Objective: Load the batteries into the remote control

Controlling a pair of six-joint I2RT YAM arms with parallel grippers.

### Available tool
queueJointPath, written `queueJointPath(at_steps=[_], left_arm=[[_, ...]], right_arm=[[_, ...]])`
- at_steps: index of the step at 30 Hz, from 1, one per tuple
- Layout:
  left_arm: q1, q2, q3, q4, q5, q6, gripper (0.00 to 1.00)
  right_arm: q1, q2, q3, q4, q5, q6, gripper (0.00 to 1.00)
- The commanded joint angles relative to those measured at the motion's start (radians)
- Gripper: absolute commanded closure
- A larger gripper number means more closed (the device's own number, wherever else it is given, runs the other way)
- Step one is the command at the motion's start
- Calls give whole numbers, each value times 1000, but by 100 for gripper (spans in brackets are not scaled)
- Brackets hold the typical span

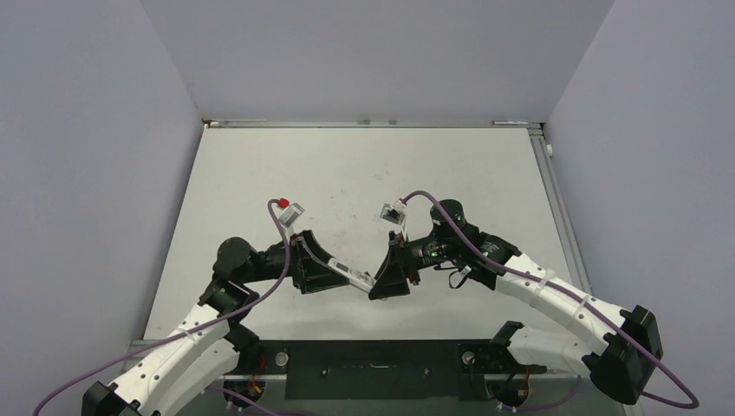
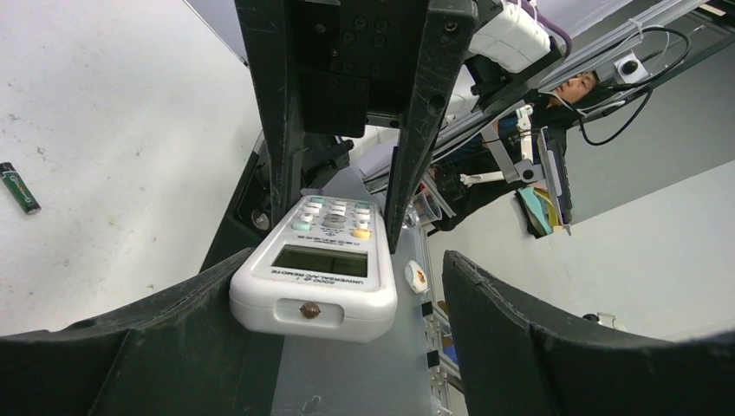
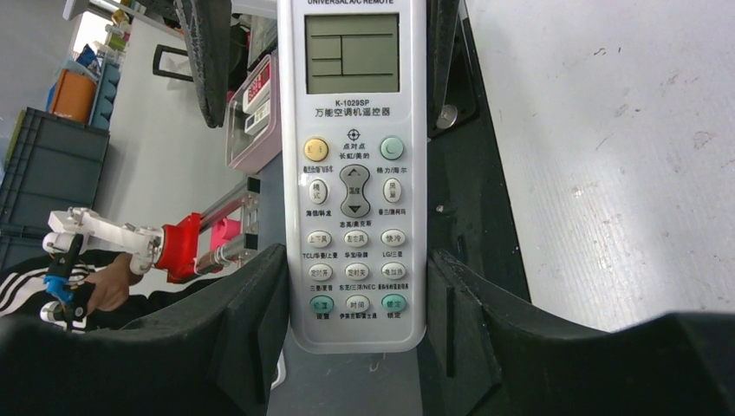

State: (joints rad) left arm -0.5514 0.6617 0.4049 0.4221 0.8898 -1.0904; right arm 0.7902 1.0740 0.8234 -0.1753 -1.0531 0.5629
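The white remote control (image 3: pixel 354 173) shows its display and buttons in the right wrist view. My right gripper (image 3: pixel 355 260) is shut on its button end, with both fingers against its sides. In the left wrist view the display end of the remote (image 2: pixel 316 277) sits between the fingers of my left gripper (image 2: pixel 342 290). It lies against the left finger (image 2: pixel 173 321), and a clear gap separates it from the right finger (image 2: pixel 520 321). One dark battery (image 2: pixel 19 187) lies on the table to the left. In the top view the remote (image 1: pixel 348 271) bridges my left gripper (image 1: pixel 334 270) and my right gripper (image 1: pixel 383 279) above the table's near middle.
The white table (image 1: pixel 364 173) is walled at the back and on both sides. A black rail (image 1: pixel 373 368) with the arm bases runs along the near edge. The battery does not show in the top view.
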Motion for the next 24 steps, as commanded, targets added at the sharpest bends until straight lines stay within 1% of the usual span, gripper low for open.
queueJointPath(at_steps=[1, 4, 8, 10, 11, 12, 13, 14, 15, 17, 21, 24], left_arm=[[2, 6, 11, 43, -7, 14, 31], [2, 14, 12, 42, -6, 14, 38], [2, 24, 12, 42, -6, 16, 53], [2, 28, 12, 44, -5, 17, 64], [3, 30, 12, 46, -6, 16, 72], [2, 29, 12, 45, -12, 14, 82], [2, 25, 12, 41, -21, 12, 93], [3, 22, 12, 33, -31, 13, 100], [3, 20, 12, 21, -42, 15, 100], [2, 12, 12, -3, -63, 17, 100], [3, -10, 23, -76, -112, 28, 100], [4, -17, 35, -141, -144, 40, 100]], right_arm=[[16, 8, 39, -16, 44, -53, 91], [21, 15, 42, -34, 58, -67, 91], [21, 15, 40, -34, 70, -70, 91], [21, 18, 44, -45, 81, -77, 91], [21, 20, 47, -54, 86, -83, 91], [21, 22, 50, -64, 94, -88, 91], [21, 22, 53, -74, 104, -94, 88], [21, 21, 56, -86, 115, -103, 86], [20, 19, 59, -96, 124, -110, 78], [21, 9, 65, -121, 160, -128, 69], [21, -14, 75, -167, 232, -167, 52], [28, -45, 72, -174, 295, -182, 43]])
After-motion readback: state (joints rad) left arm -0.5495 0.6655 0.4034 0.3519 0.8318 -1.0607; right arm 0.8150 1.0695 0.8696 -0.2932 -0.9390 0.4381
